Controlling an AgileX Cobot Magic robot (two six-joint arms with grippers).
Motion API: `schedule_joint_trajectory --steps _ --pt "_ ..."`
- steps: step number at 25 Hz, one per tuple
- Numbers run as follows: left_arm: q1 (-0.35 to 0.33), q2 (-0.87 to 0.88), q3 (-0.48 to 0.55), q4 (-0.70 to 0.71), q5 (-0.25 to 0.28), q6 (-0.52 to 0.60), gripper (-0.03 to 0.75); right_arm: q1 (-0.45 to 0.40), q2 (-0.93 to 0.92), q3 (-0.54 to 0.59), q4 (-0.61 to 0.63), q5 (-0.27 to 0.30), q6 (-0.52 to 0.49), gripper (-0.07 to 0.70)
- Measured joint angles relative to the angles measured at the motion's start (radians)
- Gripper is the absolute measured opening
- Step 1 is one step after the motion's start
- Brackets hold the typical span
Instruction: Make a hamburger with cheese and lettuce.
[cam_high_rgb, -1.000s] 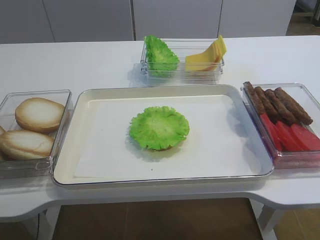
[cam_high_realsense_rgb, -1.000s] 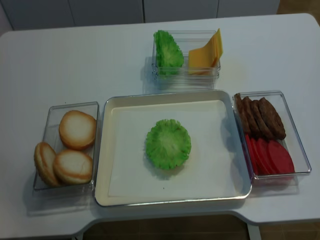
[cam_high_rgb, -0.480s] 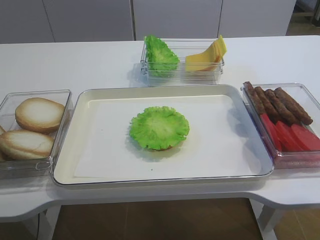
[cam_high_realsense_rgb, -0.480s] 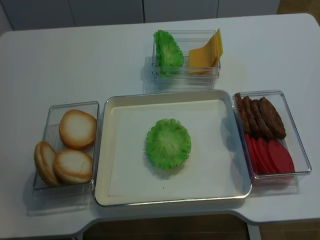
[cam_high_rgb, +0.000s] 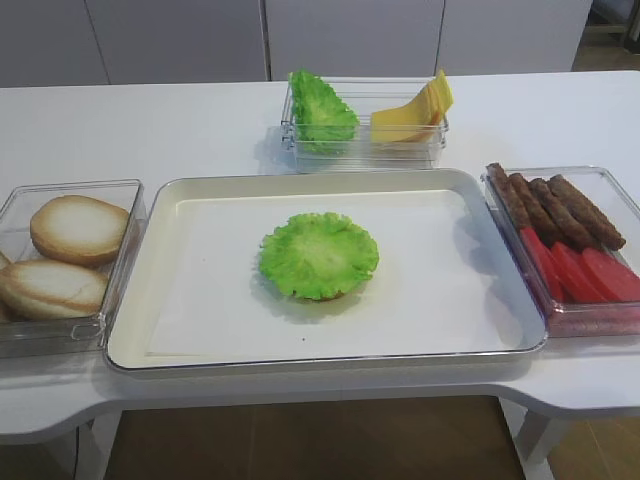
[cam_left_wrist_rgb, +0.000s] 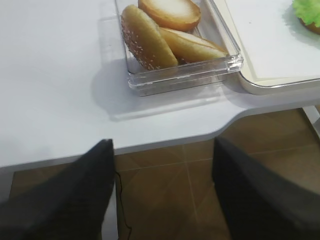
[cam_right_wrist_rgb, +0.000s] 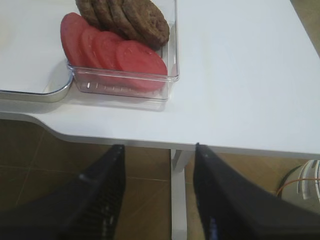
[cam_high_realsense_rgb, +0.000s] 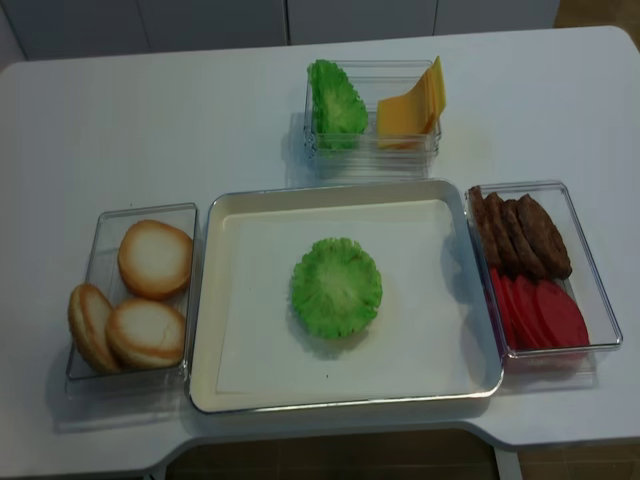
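Note:
The hamburger sits mid-tray under a green lettuce leaf (cam_high_rgb: 319, 254) (cam_high_realsense_rgb: 336, 286); only a sliver of its bun rim (cam_high_rgb: 335, 297) shows, and its edge shows in the left wrist view (cam_left_wrist_rgb: 309, 11). More lettuce (cam_high_rgb: 320, 108) and the yellow cheese stack (cam_high_rgb: 415, 108) (cam_high_realsense_rgb: 412, 103) stand in a clear bin at the back. Neither gripper appears in the exterior views. My left gripper (cam_left_wrist_rgb: 162, 195) is open and empty, off the table's front left edge. My right gripper (cam_right_wrist_rgb: 159, 192) is open and empty, off the front right edge.
The cream tray (cam_high_rgb: 160, 280) holds white paper. A clear bin of bun halves (cam_high_rgb: 70, 250) (cam_left_wrist_rgb: 165, 30) stands left of it. A clear bin of brown patties (cam_high_rgb: 560, 205) and red slices (cam_high_rgb: 580, 270) (cam_right_wrist_rgb: 112, 50) stands right. A table leg (cam_right_wrist_rgb: 179, 200) is below.

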Motion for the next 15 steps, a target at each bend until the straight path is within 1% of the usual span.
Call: schedule_joint_trajectory --steps 15 --pt "0.000 0.000 0.000 0.000 0.000 0.000 0.459 0.000 0.000 0.002 0.000 0.000 0.003 0.335"
